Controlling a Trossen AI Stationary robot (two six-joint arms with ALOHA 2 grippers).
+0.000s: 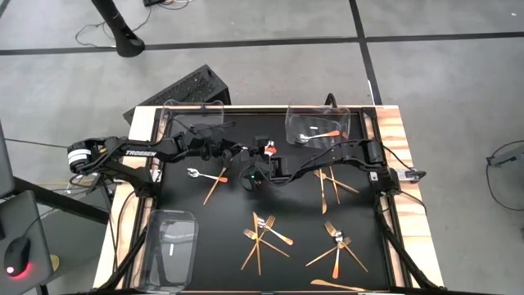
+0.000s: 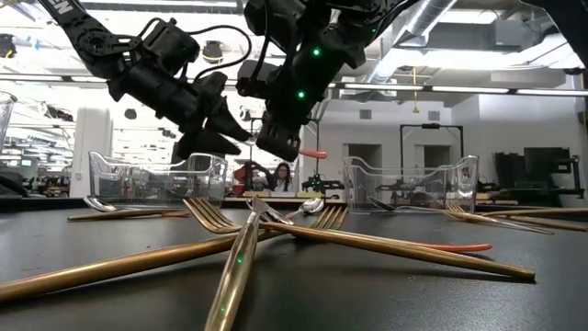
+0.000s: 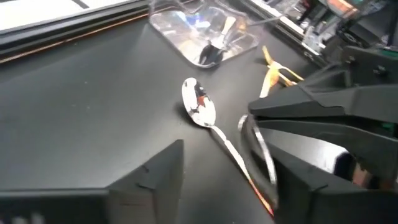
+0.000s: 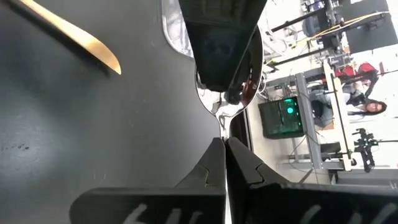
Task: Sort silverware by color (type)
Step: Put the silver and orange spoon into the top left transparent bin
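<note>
My right gripper (image 4: 224, 142) is shut on a silver-headed spoon (image 4: 231, 93) and holds it in the air above the middle of the table (image 1: 260, 166). My left gripper (image 3: 217, 140) faces it from the table's left (image 1: 243, 156), open. Its fingers stand on either side of the spoon's bowl (image 3: 258, 149). An orange-red handle end (image 2: 312, 153) sticks out behind the right gripper (image 2: 276, 138). Another spoon (image 3: 199, 106) lies flat on the black mat below them. One more spoon (image 1: 203, 174) lies to the left. My right gripper pinches the spoon's neck (image 4: 222, 127), just behind the bowl, between its two fingers. The fingers lie along the spoon, slanting down from the table's right. The spoon is lifted clear with its bowl out past the fingertips. My left gripper has one finger (image 4: 217, 43) over the bowl; whether it touches I cannot tell.
Gold forks and knives lie crossed on the mat at the near middle (image 1: 262, 238), near right (image 1: 337, 246) and right (image 1: 327, 182). Clear trays stand at the far right (image 1: 291, 123), holding a spoon (image 1: 315, 134), at the far left (image 1: 176, 111) and at the near left (image 1: 155, 238).
</note>
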